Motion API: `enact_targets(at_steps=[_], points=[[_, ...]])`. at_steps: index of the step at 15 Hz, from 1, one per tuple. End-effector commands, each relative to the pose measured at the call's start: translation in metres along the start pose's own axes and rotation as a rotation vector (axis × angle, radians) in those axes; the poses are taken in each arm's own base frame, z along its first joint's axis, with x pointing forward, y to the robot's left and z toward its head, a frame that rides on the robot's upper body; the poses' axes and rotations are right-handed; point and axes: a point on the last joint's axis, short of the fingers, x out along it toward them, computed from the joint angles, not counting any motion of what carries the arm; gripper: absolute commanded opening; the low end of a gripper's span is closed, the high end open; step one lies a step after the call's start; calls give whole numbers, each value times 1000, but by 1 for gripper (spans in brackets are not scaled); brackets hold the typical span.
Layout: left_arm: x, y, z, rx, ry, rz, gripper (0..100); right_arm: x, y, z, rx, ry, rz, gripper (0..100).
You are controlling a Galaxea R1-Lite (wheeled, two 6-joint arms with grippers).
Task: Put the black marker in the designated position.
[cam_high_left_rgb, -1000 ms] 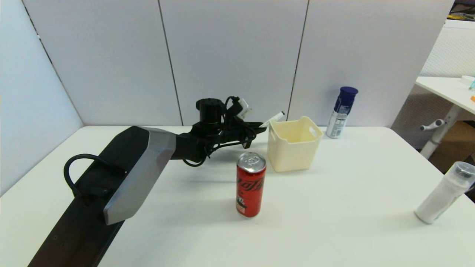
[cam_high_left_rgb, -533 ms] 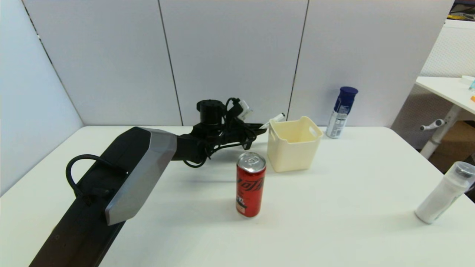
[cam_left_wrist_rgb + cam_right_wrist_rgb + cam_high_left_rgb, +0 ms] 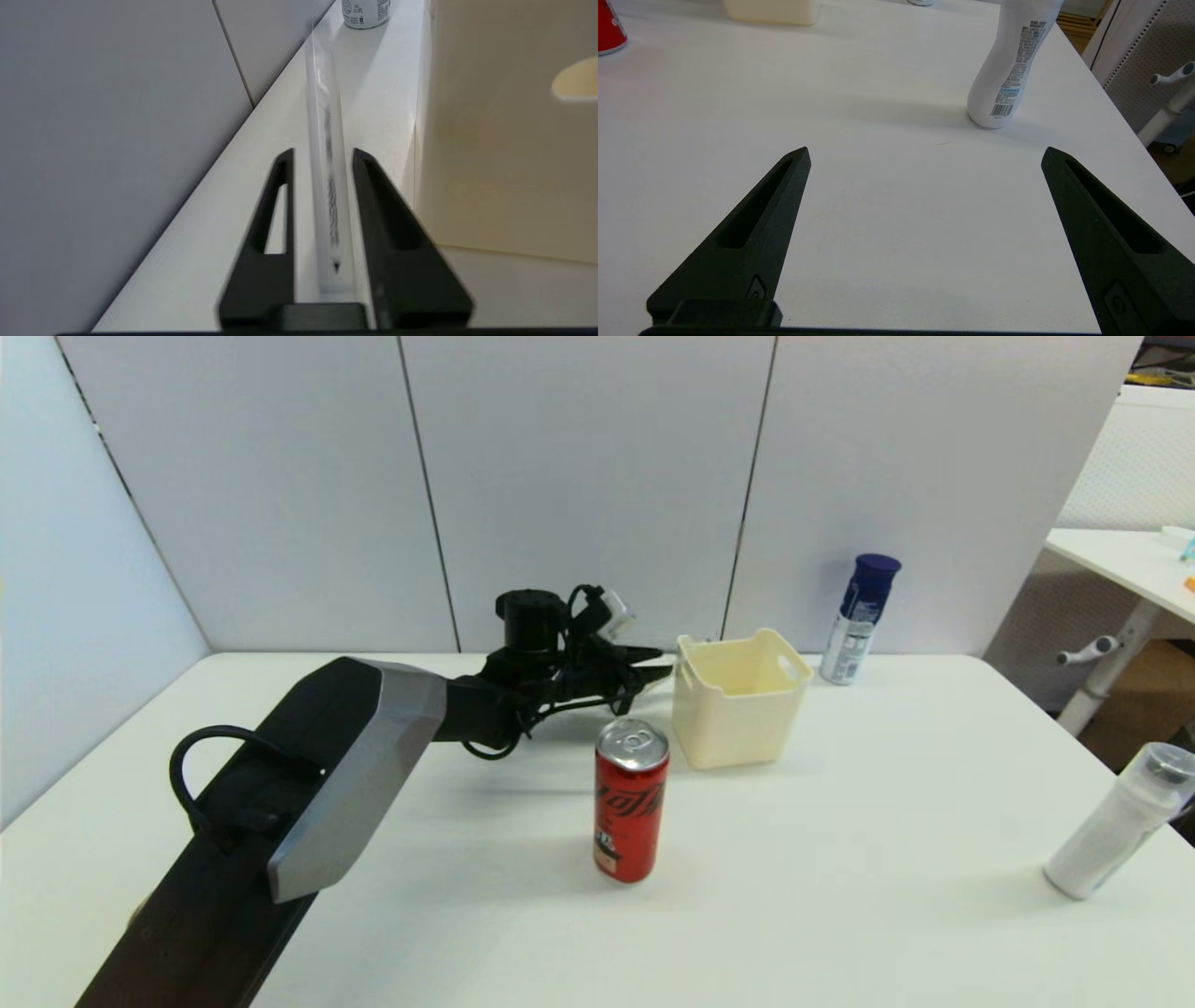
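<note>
Quickly, nearest first: right gripper [image 3: 924, 154] is parked low over the white table [image 3: 840, 849] on the robot's right. Its 2 fingers are spread wide with nothing between them, and a white bottle [image 3: 1008, 65] stands just beyond it. Mid-table, 1 red can [image 3: 631, 803] stands upright, clear of both arms.

Farther back, the left gripper [image 3: 322, 154] reaches out level, close to the table, just beside the left wall of the cream bin [image 3: 738, 709]. Its 2 fingers are nearly closed, only a slim gap apart, with the black marker [image 3: 327, 196] between them. The marker lies along the fingers and pokes out ahead, toward the blue-capped spray can [image 3: 859, 616] at the far edge. It looks let go, though the barrel is smeared, so that is a judgement.

Progress: pick-up done, carry done, release under way. The marker is off the table, outside the bin, between the bin wall and the back partition. Left to do: finish the release, pull the arm away. Which spot is the designated 1 is not marked anywhere visible.
</note>
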Motion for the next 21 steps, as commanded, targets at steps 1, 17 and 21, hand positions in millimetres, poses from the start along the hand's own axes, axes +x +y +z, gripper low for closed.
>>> enact_targets(at_steps=[1,17,21], points=[[0,1,-1,11,-4,-1,100,0,0,0,-1,2,1,100],[-163,53,118,92,102,239,100,0,0,0,-1,2,1,100],[-255,-20,181,25,263,296,100,0,0,0,-1,2,1,100]])
